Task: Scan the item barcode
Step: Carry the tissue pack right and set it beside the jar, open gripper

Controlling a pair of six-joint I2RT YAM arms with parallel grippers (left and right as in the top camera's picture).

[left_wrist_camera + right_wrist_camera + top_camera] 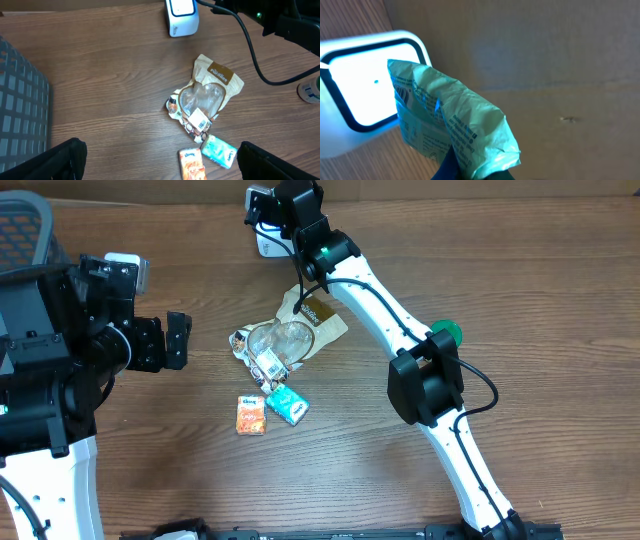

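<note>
Green packet (455,127): crumpled, printed side facing the wrist camera, pinched at its lower end and standing up out of the fingers.
Packet versus scanner: upper left corner overlaps the lit window of the scanner (362,87) in the right wrist view; touching or just short of it, cannot tell.
Right gripper (475,172): clamped shut on the green packet, dark fingers showing only at the bottom edge of the frame.
Right arm: stretched from the near right edge of the table (520,330) to the far middle, wrist above the scanner.
Overhead view: packet probably hidden under the right wrist; only the white scanner body peeks out beside it.
Scanner: white box with a dark-rimmed bright window, at the far edge of the table.
Pile in the middle: brown pouch (320,315) with a clear packet (272,345) lying partly over it, near the scanner but apart from it.
Nearer edge of the pile: orange packet (251,415) and teal pack (287,404), just beside each other.
Green-capped item (447,333): right of the arm, partly covered by it.
Left gripper (160,167): jaws spread wide, holding nothing, hanging left of the pile and well apart from the green packet.
Mesh basket (20,230): far left corner.
</note>
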